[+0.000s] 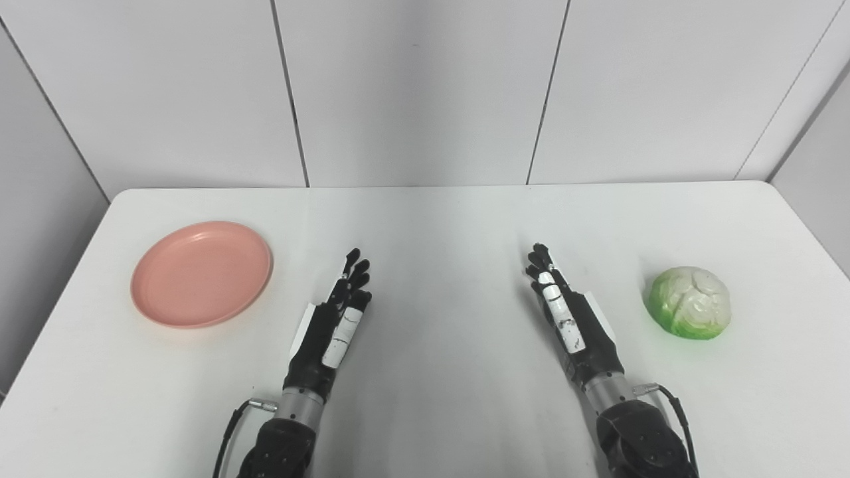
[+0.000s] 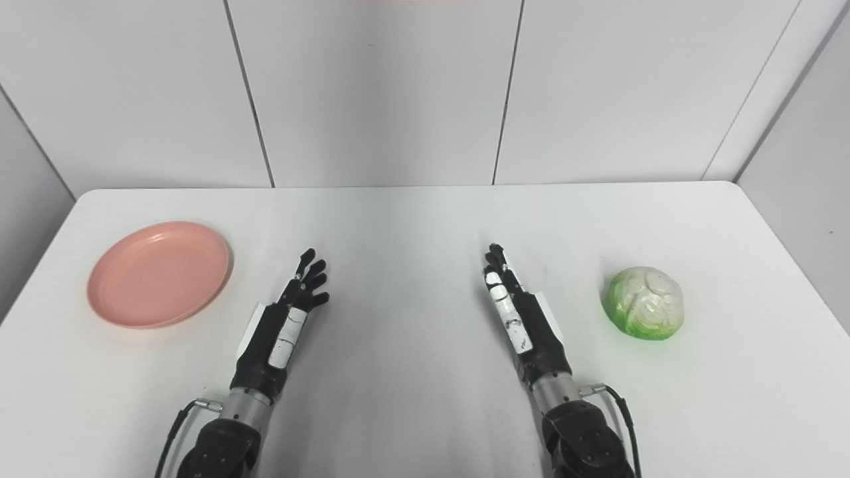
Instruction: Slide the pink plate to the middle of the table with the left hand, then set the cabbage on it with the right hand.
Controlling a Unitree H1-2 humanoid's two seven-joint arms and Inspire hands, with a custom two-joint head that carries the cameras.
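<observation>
Round pink plastic plate (image 1: pixel 201 273) far left on white table (image 1: pixel 438 219), green-white cabbage (image 1: pixel 690 302) far right, left hand (image 1: pixel 335 322) and right hand (image 1: pixel 568 315) between them, fingers outstretched, holding nothing

A white desk (image 1: pixel 431 219) with rounded far corners fills the lower part of both views, its top smooth and faintly glossy. Behind its far edge rises a wall (image 1: pixel 418 86) of pale grey-white panels, split by thin dark vertical seams. More panels of the same kind angle in along each side, so the desk sits in a shallow alcove; the side panel (image 1: pixel 40 199) on the left looks slightly darker. Light is soft and even, casting only weak shadows on the desk.
</observation>
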